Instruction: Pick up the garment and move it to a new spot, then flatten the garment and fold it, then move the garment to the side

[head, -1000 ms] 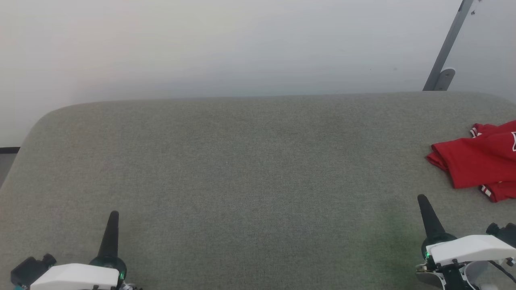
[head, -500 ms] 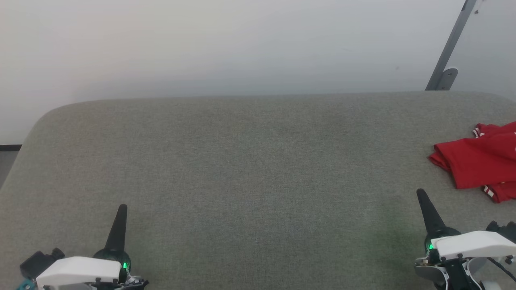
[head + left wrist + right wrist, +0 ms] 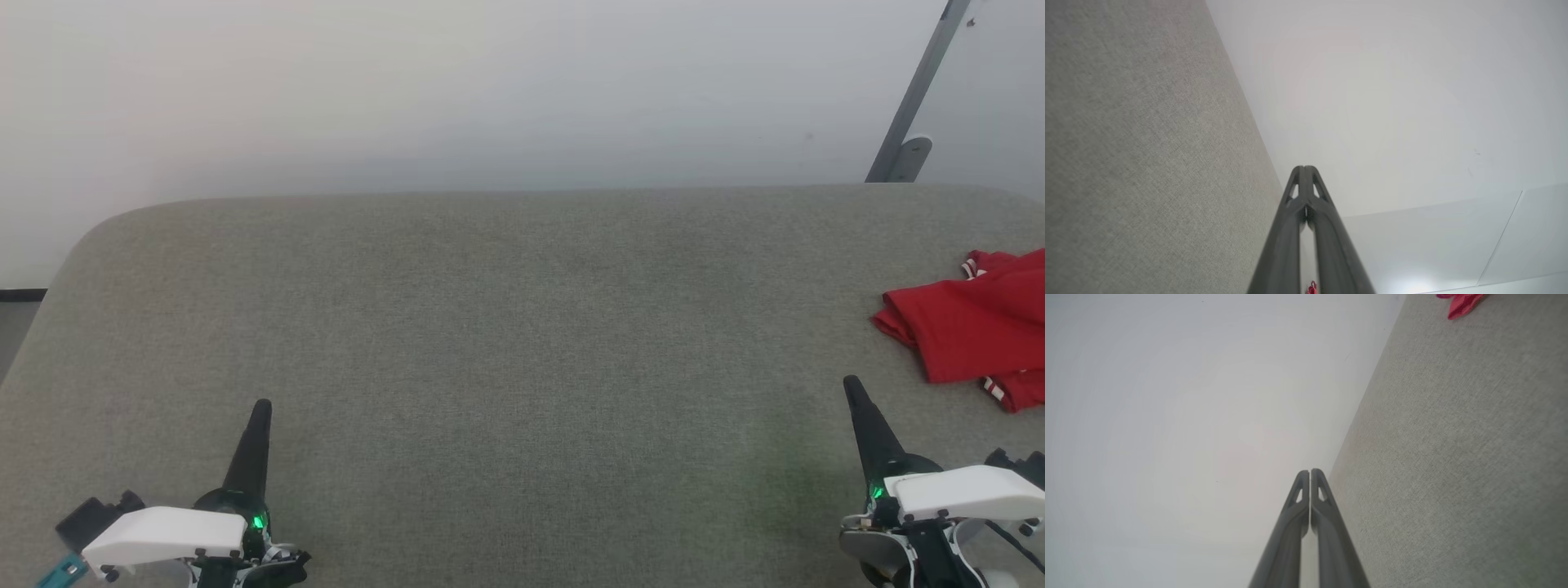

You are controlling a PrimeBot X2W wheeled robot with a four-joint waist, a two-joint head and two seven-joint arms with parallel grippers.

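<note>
Grey woven cloth covers the table [image 3: 506,310] from end to end, with a pale wall [image 3: 457,90] behind it, and both your arms sit low at the near side. Your left claw [image 3: 261,406] is clenched, fingers pressed tip to tip with nothing between them, pointing up over bare fabric. Your right claw [image 3: 851,382] tells the same story, clamped tight and empty, near the right end. Look out past it and there's the garment [image 3: 967,327], red with a peek of red-and-white striped trim. It lies on the table at the far right, apart from the claw and cut off by the picture's edge. It sits in a loose, uneven heap with corners and trim sticking out, so I'd judge the fold is not yet made. The lettering and sleeves are out of sight, so you can't tell how the whole piece lies. By my reading the pick-up, flattening, folding and move aside are all still to do.
</note>
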